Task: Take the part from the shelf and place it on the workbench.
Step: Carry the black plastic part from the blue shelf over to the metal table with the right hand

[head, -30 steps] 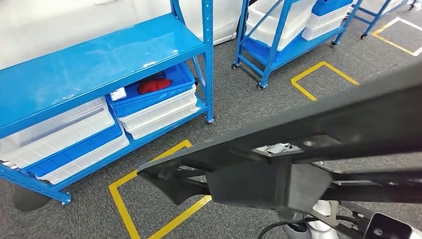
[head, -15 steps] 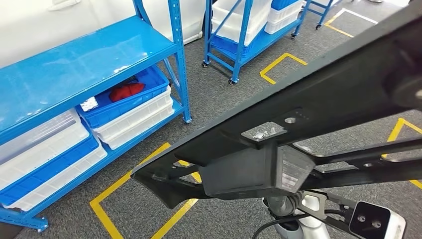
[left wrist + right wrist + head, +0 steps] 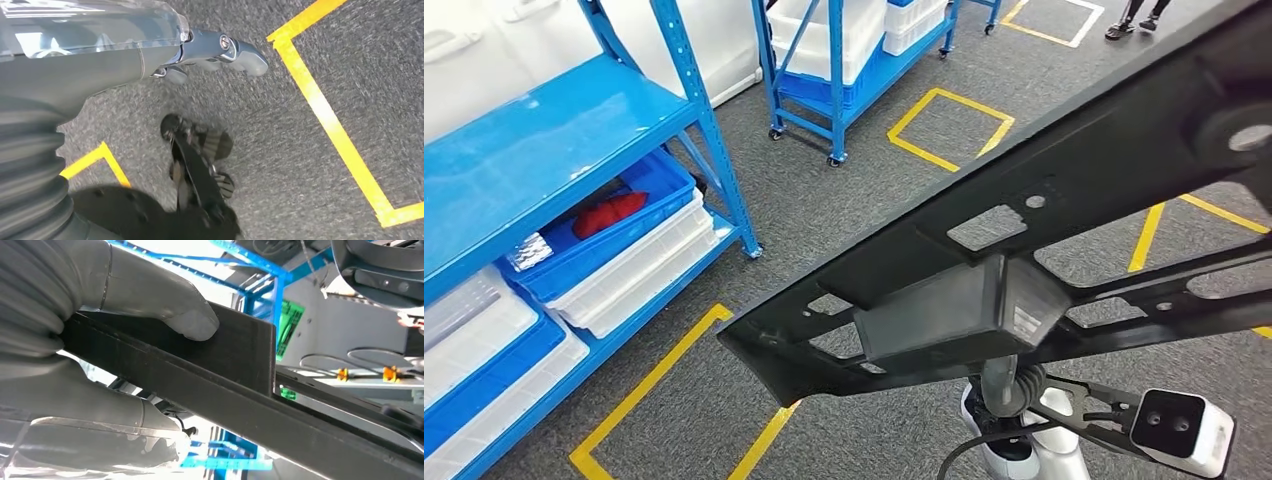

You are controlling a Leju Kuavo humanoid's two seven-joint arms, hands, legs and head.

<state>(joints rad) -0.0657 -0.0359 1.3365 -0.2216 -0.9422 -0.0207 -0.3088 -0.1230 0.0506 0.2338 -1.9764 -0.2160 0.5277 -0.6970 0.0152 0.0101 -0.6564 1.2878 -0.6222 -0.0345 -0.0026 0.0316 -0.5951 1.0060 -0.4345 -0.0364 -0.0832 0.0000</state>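
A long black plastic frame part with cut-out openings and a boxy block under its middle (image 3: pixel 984 290) stretches across the head view, from the near centre up toward the far right, held above the grey carpet floor (image 3: pixel 824 200). In the right wrist view the right hand (image 3: pixel 100 345) grips this black part (image 3: pixel 225 375): a thick grey thumb (image 3: pixel 165 305) presses on one flat face while the other grey fingers (image 3: pixel 100 435) wrap the opposite edge, so the part sits clamped between them.

The left hand (image 3: pixel 220 50) hangs down over the carpet (image 3: pixel 325 40) in the left wrist view, its grey fingers stretched out and loosely apart with nothing between them; it holds nothing. Yellow floor tape (image 3: pixel 325 120) runs past it on the carpet.

On the left of the head view stands a blue metal shelf rack (image 3: pixel 544 150) with a bare glossy top board. On its lower level sits a blue plastic bin (image 3: pixel 639 215) holding a red object (image 3: pixel 609 212) and a small silvery packet (image 3: pixel 529 252), stacked on white plastic bins (image 3: pixel 639 270). Farther back stands a second blue rack on castors (image 3: pixel 824 80) carrying white and blue bins. Yellow tape squares (image 3: pixel 949 125) mark the floor in several places. At the far right edge a person's feet in dark shoes (image 3: pixel 1129 22) stand on the carpet. Near the bottom right, a white camera module (image 3: pixel 1184 430) sits on the robot's own arm.
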